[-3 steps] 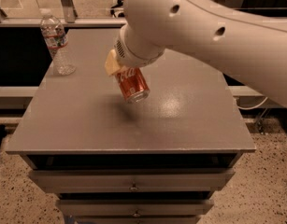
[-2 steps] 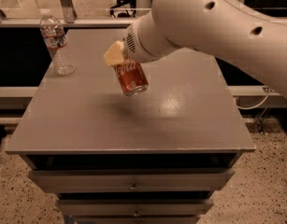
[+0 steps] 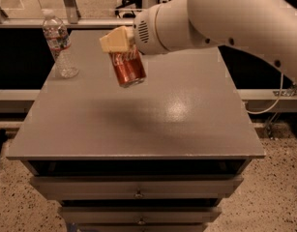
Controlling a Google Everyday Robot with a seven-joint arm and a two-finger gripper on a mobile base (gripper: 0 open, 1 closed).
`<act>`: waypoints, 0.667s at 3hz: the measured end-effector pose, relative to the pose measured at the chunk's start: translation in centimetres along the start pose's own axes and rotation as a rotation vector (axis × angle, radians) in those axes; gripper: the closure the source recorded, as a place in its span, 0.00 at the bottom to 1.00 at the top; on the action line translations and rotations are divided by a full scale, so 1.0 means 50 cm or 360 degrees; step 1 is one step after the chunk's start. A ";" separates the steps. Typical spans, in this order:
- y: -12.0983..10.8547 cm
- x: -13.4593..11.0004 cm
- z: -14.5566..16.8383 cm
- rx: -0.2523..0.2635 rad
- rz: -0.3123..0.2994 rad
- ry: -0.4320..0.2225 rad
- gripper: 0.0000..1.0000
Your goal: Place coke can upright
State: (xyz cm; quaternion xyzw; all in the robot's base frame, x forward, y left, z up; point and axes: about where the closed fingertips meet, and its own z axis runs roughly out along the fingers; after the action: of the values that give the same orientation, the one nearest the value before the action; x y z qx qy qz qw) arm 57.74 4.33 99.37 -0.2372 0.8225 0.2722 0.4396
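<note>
The coke can (image 3: 128, 69) is red-orange with white script. It hangs nearly upright, slightly tilted, in the air above the grey table (image 3: 138, 124), over its left-middle part. My gripper (image 3: 120, 45) is shut on the can's top end, with cream-coloured fingers (image 3: 114, 41) clamped around it. The big white arm reaches in from the upper right. The can's shadow lies on the tabletop below and a little to the right of it.
A clear plastic water bottle (image 3: 59, 45) stands upright at the table's far left corner. The table has drawers (image 3: 138, 193) below its front edge. A white cable (image 3: 271, 103) hangs at the right side. Speckled floor surrounds the table.
The arm has lifted and swung; the can has risen a little and moved slightly left and back, staying held in the gripper. The bottle has not moved.
</note>
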 end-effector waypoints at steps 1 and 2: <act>-0.001 -0.027 -0.014 0.0005 0.0034 -0.0156 1.00; -0.002 -0.011 0.009 -0.0009 0.0021 -0.0290 1.00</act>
State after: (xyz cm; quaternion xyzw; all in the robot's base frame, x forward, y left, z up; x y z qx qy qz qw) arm 58.35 4.64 99.59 -0.2071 0.7798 0.2979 0.5101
